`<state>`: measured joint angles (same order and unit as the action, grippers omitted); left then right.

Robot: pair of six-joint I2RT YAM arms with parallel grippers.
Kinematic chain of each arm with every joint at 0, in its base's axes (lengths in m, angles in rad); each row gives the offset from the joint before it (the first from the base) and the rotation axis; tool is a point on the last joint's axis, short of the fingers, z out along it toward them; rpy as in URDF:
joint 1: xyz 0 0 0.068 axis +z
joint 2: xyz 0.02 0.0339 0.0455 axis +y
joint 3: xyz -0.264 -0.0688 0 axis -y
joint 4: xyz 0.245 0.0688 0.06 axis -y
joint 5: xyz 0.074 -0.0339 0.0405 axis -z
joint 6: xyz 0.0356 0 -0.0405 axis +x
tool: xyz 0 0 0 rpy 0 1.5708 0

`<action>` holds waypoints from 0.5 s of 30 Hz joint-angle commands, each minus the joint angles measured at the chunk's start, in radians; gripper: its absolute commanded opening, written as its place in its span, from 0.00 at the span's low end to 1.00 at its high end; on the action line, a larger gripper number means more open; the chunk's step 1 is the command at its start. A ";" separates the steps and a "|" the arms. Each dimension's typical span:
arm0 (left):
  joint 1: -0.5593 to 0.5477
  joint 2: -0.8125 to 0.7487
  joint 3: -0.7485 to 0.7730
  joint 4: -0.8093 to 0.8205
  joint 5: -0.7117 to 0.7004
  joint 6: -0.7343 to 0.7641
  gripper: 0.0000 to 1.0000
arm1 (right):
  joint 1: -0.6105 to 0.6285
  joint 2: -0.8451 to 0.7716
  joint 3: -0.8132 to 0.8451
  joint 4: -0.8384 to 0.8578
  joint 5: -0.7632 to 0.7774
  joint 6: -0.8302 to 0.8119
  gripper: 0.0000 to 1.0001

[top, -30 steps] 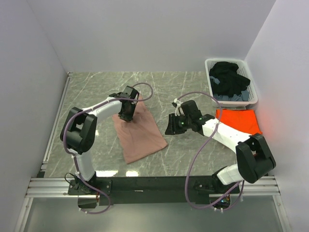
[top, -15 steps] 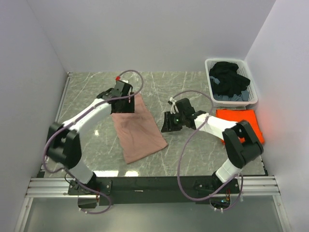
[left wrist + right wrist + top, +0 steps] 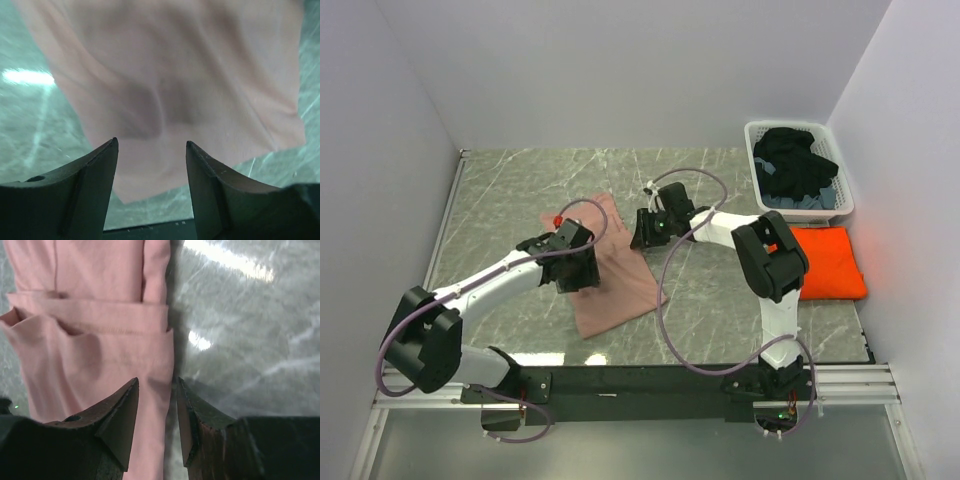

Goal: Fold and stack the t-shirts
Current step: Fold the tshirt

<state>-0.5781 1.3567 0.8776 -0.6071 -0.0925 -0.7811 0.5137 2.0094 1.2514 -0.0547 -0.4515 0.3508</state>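
- The left end effector (image 3: 152,150) hangs with its jaws spread and nothing between them. The dusty-pink tee (image 3: 170,75) lies flat just under and ahead of its fingertips.
- The right end effector (image 3: 156,390) has its jaws parted by a narrow gap, and from here I see nothing pinched. One long edge of the pink tee runs right beneath that gap, with cloth under one finger and bare counter (image 3: 250,315) under the other.
- The tee already lies as a long strip, so I'd guess the step in hand is the fold across its length.
- To do it well, each end effector should take its own side edge at the same level along the strip, or the fold will come out skewed.
- Each should come down far enough to catch every layer; the turned-over band ahead of the right fingers looks easy to miss or to peel open.
- The jaws should shut before any lift. Then both should rise only a little and travel together, so the cloth rolls over instead of dragging and bunching.
- Well off to the right of the right end effector the orange tee (image 3: 830,262) lies folded, which is likely where the pink one gets stacked.
- Just beyond that stands the laundry basket (image 3: 798,124) with dark clothes in it.
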 commanded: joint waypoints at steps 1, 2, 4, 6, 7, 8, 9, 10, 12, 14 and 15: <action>-0.025 0.010 -0.032 0.053 0.068 -0.061 0.62 | 0.016 0.046 0.068 0.030 -0.012 -0.001 0.43; -0.031 0.018 -0.048 0.055 0.073 -0.063 0.62 | 0.014 0.070 0.077 0.029 -0.010 0.000 0.43; -0.035 0.038 -0.063 0.055 0.083 -0.070 0.60 | 0.017 0.087 0.097 0.027 -0.012 0.002 0.42; -0.037 0.047 -0.087 0.055 0.100 -0.078 0.57 | 0.017 0.106 0.108 0.035 -0.012 0.005 0.38; -0.037 0.054 -0.097 0.055 0.102 -0.079 0.57 | 0.016 0.110 0.114 0.033 -0.013 0.005 0.36; -0.037 0.058 -0.113 0.053 0.102 -0.083 0.55 | 0.014 0.120 0.120 0.030 -0.012 0.002 0.32; -0.037 0.065 -0.121 0.055 0.103 -0.083 0.54 | 0.014 0.124 0.131 0.023 -0.012 0.004 0.25; -0.037 0.071 -0.130 0.058 0.111 -0.084 0.53 | 0.017 0.129 0.135 0.021 -0.010 0.004 0.21; -0.039 0.082 -0.153 0.063 0.125 -0.081 0.52 | 0.009 0.135 0.154 0.010 -0.003 0.001 0.13; -0.039 0.090 -0.176 0.073 0.139 -0.078 0.52 | 0.006 0.140 0.167 0.001 0.005 0.004 0.11; -0.039 0.087 -0.184 0.078 0.140 -0.078 0.52 | 0.003 0.141 0.178 -0.007 0.016 0.011 0.10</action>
<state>-0.6106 1.4296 0.7391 -0.5495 0.0078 -0.8478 0.5228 2.1349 1.3834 -0.0475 -0.4778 0.3664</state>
